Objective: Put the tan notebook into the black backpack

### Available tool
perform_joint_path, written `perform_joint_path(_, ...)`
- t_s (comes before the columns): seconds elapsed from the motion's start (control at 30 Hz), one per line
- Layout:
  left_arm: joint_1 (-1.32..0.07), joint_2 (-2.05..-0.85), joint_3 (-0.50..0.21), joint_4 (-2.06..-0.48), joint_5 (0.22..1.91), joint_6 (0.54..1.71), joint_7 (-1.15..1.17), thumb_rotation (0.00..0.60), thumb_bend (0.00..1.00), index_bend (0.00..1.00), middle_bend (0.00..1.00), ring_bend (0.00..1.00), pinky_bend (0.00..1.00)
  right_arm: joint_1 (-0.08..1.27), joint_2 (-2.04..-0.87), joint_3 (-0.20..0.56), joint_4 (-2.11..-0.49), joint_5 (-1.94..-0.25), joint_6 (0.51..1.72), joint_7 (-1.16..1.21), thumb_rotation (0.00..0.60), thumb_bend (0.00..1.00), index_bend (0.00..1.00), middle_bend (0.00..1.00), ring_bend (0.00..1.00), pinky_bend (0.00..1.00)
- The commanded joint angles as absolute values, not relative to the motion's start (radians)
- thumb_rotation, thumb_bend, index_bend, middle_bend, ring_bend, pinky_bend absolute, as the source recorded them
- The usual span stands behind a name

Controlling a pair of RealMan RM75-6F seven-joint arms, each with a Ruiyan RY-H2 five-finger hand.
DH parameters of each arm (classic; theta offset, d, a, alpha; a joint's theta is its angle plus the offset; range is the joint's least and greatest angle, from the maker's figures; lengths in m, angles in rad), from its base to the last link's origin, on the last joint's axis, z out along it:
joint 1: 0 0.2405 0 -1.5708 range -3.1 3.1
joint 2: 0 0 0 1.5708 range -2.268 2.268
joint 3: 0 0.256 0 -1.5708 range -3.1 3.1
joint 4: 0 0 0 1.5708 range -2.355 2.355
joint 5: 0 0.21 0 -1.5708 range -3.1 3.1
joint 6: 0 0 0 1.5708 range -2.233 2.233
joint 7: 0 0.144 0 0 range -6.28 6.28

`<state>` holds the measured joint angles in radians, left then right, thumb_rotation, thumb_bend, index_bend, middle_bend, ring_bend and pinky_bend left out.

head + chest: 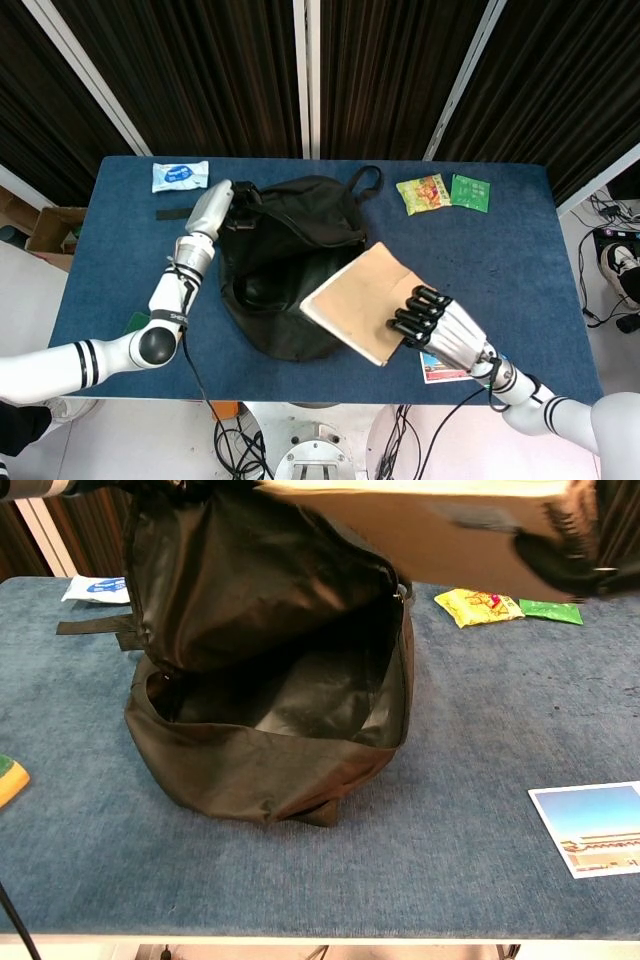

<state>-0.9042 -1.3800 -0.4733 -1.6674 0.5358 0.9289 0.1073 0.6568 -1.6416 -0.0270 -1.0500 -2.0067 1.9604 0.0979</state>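
1. The right hand (440, 330) grips the tan notebook (360, 300) by its spiral-bound edge, fingers curled over the top of the cover, at about 4 o'clock of the backpack in the head view

2. The notebook is lifted clear of the tabletop (520, 240) and held roughly flat; its far corner hangs over the 4 o'clock side of the backpack's mouth. In the chest view it fills the top of the picture, above the opening

3. The left hand (212, 208) holds the black backpack (285, 265) at its 10 o'clock rim, pulling the top flap up so the mouth gapes wide; the dark lining shows inside and looks empty

4. Done, as I judge it: the notebook is picked up and brought to the bag, and the bag is held open

5. Left: tilt the leading edge down, slide the notebook through the opening, let go, pull the right hand out

6. A postcard (440, 368) lies on the tabletop partly under the right hand, untouched
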Motion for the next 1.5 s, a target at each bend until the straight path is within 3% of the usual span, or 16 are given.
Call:
perform_joint_path(0.03,-0.919,-1.37,-0.474,-1.669,0.509,0.925,0.121,0.6,0.52,0.66,0.58,0.54,0.43,0.703,-1.648,-0.025,-1.113,-2.064,1.918,0.079,0.6,0.52,1.0,0.83,0.72,0.66)
perform_joint_path(0.37,-0.924,-1.346,-0.469,-1.696,0.503,0.92,0.106,0.6,0.52,0.66,0.58,0.54,0.43,0.794,-1.705,0.009,-1.081,-2.043,1.734,0.13,0.6,0.51,1.0,0.83,0.72,0.67)
perform_joint_path(0.67,-0.912,-1.314,-0.458,-1.74,0.534,0.908,0.077,0.6,0.52,0.66,0.58,0.53,0.43,0.864,-1.858,0.048,-0.792,-1.945,1.614,0.304,0.6,0.5,1.0,0.84,0.72,0.68)
perform_joint_path(0.97,-0.904,-1.296,-0.459,-1.74,0.533,0.86,0.014,0.6,0.52,0.66,0.58,0.53,0.43,0.911,-2.051,0.021,-0.464,-1.905,1.556,0.45,0.6,0.48,1.0,0.85,0.73,0.69)
perform_joint_path(1.23,-0.88,-1.264,-0.454,-1.758,0.569,0.839,-0.037,0.6,0.52,0.66,0.58,0.53,0.43,0.924,-2.132,-0.003,-0.307,-1.872,1.472,0.396,0.6,0.48,1.0,0.85,0.72,0.69)
perform_joint_path(1.5,-0.858,-1.242,-0.458,-1.799,0.608,0.826,-0.096,0.6,0.52,0.66,0.58,0.53,0.43,0.925,-2.183,0.035,-0.3,-1.786,1.397,0.278,0.6,0.46,1.0,0.85,0.72,0.67)
